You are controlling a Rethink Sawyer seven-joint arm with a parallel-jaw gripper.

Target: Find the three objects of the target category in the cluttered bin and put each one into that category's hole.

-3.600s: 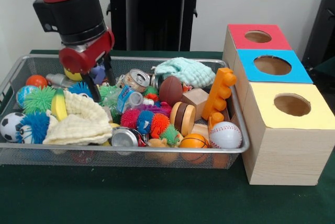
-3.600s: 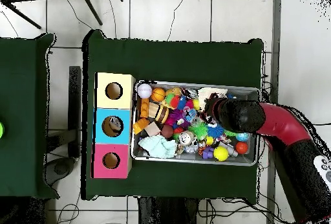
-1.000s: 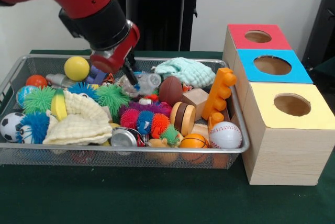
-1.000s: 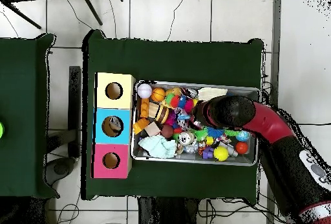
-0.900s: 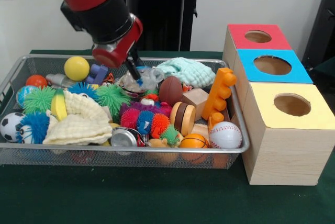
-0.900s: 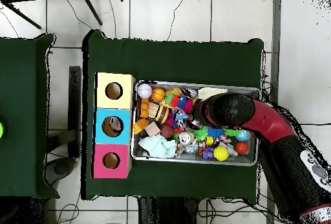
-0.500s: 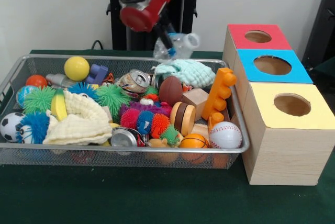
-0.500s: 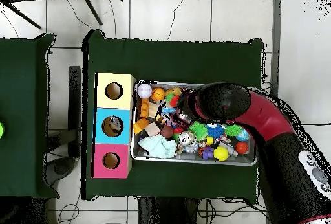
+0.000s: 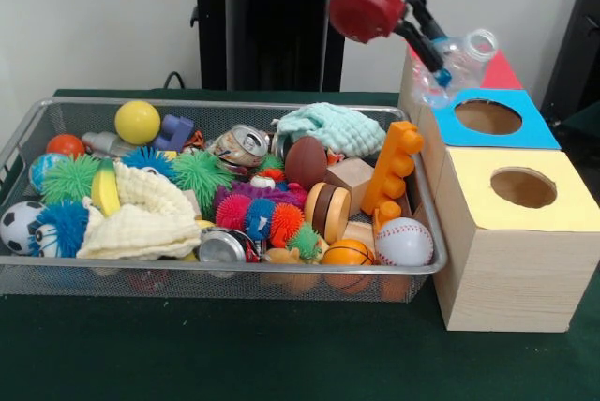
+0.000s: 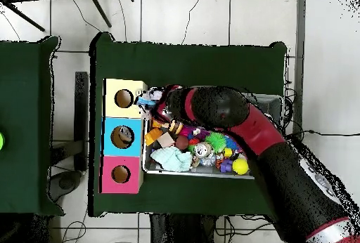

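Note:
My gripper [image 9: 438, 66] is shut on a crushed clear plastic bottle [image 9: 464, 56] and holds it in the air high above the bin-side edge of the yellow-faced box. In the overhead view the gripper [image 10: 156, 102] and bottle [image 10: 146, 100] show between the wire mesh bin [image 10: 211, 174] and the row of boxes, with the yellow box's hole [image 10: 121, 136] a little to one side. The bin [image 9: 187, 269] is full of toys, balls, cloths and cans.
The red-faced box [image 9: 502, 73] stands behind the blue one and the yellow-faced box [image 9: 523, 187] in front. In the bin lie two crushed cans [image 9: 246, 143], [image 9: 223, 245], a baseball [image 9: 404, 241], a yellow ball [image 9: 138, 122] and an orange block [image 9: 394, 165].
The gripper closed on the bottle in the bin, lifted it out, and carried it right, from above the bin to above the bin-side edge of the yellow box.

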